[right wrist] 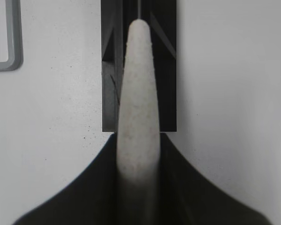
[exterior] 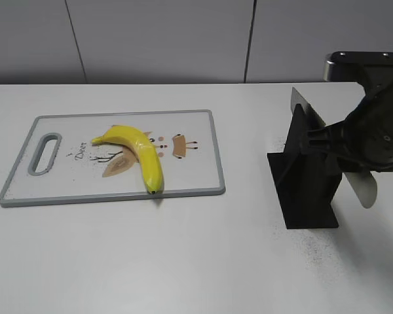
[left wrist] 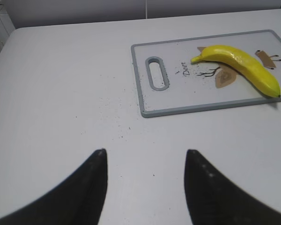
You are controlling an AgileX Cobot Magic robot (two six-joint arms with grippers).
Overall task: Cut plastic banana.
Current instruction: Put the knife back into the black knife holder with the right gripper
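Yellow plastic, the banana (exterior: 136, 154) lies on the grey-rimmed cutting board (exterior: 209, 157) at the left of the desk (exterior: 183, 261), its long axis running from the stem at the far left to the tip at the near right edge of the board. The right pincer (right wrist: 138, 154) is clenched on the pale handle of the knife (exterior: 364, 186), which sits in the black knife holder (exterior: 304, 180) at the right of the desk, blade slotted toward the far side. From that pincer the banana lies well apart to the left, across open desk, and the holder itself stands between the two, so the knife probably has to clear its slot before it can travel leftward. The left pincer (left wrist: 145, 173) hangs released over bare desk, nothing between its fingers (left wrist: 91, 187); the board's handle slot (left wrist: 158, 73) is the part nearest it, with the banana beyond, farther to the right. The left arm looks the nearer to the fruit and is free to steady it. Dark specks dust the desk around the board and the holder.
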